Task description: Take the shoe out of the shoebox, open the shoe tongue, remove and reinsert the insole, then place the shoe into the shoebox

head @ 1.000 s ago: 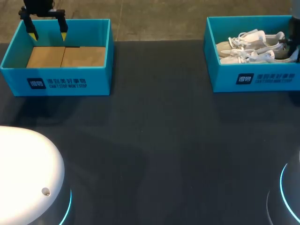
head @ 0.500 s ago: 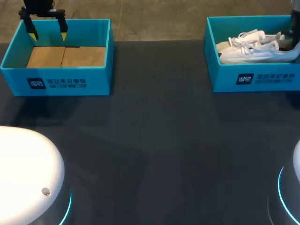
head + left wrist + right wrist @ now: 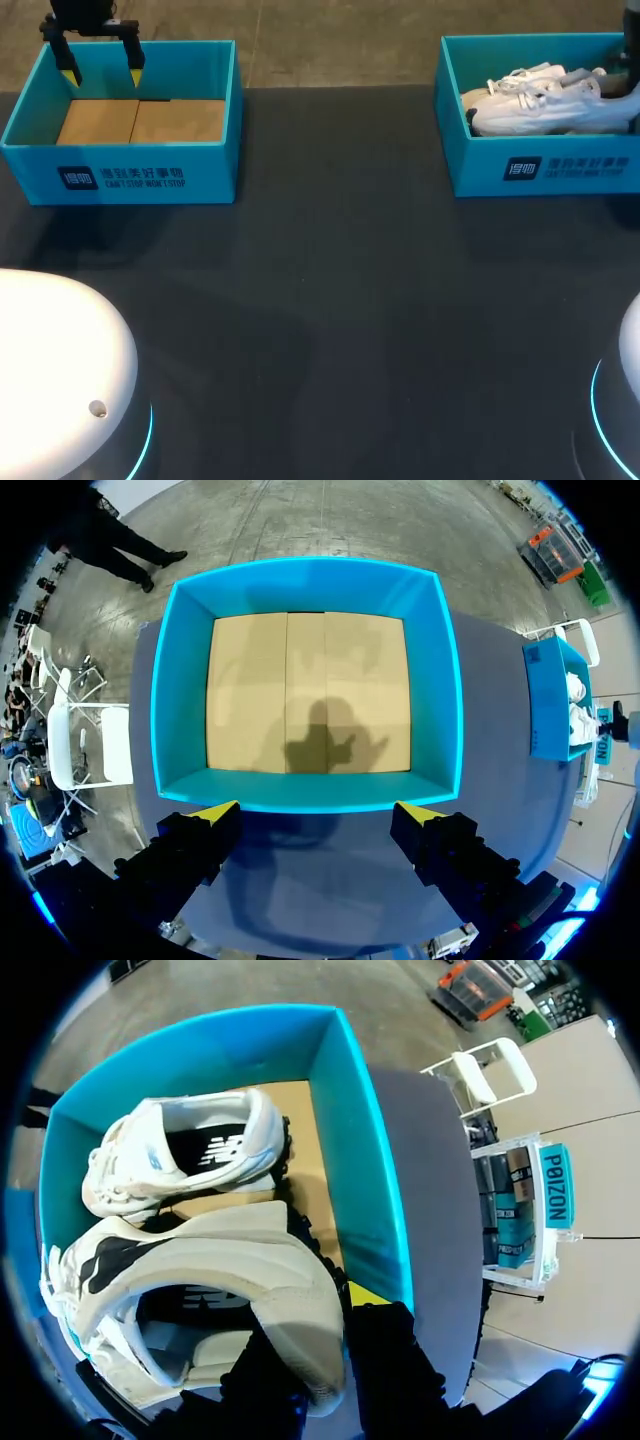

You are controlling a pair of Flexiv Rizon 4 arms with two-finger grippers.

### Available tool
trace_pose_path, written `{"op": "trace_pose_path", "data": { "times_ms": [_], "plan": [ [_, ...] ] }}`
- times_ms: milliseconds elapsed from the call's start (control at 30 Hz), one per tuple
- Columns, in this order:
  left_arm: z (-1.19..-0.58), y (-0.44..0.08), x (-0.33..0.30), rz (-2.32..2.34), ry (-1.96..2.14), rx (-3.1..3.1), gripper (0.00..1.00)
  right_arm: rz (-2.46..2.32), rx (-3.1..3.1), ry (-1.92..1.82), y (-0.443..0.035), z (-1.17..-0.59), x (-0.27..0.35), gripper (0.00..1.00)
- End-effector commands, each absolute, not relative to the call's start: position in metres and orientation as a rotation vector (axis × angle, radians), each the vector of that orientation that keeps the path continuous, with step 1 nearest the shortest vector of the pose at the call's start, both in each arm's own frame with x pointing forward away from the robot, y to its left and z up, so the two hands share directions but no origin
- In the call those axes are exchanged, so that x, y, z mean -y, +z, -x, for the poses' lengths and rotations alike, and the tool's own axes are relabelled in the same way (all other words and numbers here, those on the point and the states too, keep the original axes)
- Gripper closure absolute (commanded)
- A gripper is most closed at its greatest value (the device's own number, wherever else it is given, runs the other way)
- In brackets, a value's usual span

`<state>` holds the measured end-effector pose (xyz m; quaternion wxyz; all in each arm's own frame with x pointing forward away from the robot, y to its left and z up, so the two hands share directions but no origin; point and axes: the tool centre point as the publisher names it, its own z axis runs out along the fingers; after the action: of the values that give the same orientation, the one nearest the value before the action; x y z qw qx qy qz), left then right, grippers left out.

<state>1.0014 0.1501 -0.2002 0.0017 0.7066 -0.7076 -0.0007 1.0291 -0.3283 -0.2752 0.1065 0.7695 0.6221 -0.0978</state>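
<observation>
In the right wrist view my right gripper (image 3: 320, 1335) is shut on the heel collar of a white shoe (image 3: 200, 1260), one yellow fingertip (image 3: 365, 1295) showing beside the heel. That shoe (image 3: 550, 108) hangs tilted over the right blue shoebox (image 3: 540, 170), its sole about level with the front wall. A second white shoe (image 3: 190, 1155) lies on the box's cardboard floor ahead of the gripper. My right arm (image 3: 632, 45) enters at the far right edge. My left gripper (image 3: 102, 72) stands open above the far-left corner of the left blue box (image 3: 120, 175), holding nothing.
The left blue box (image 3: 310, 690) holds only a bare cardboard floor. Dark tabletop (image 3: 330, 300) stretches between and in front of the two boxes. White robot bases sit at the near left (image 3: 60, 370) and near right corners.
My right gripper has lifted the white shoe up and slightly right, from lying in the box to above its front wall. The left arm has not moved.
</observation>
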Motion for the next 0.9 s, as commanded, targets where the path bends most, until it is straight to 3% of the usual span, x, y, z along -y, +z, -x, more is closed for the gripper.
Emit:
{"op": "trace_pose_path", "data": {
  "times_ms": [33,900],
  "plan": [
    [-1.001,-0.2,-0.15,-2.219,-0.001,2.221,0.0,-2.256,-1.821,-0.294,-0.262,-1.033,0.326,1.0],
    [-1.001,-0.2,-0.15,-2.219,-0.001,2.221,0.0,-2.256,-1.715,-0.315,-0.214,-1.03,0.348,1.0]
  ]
}}
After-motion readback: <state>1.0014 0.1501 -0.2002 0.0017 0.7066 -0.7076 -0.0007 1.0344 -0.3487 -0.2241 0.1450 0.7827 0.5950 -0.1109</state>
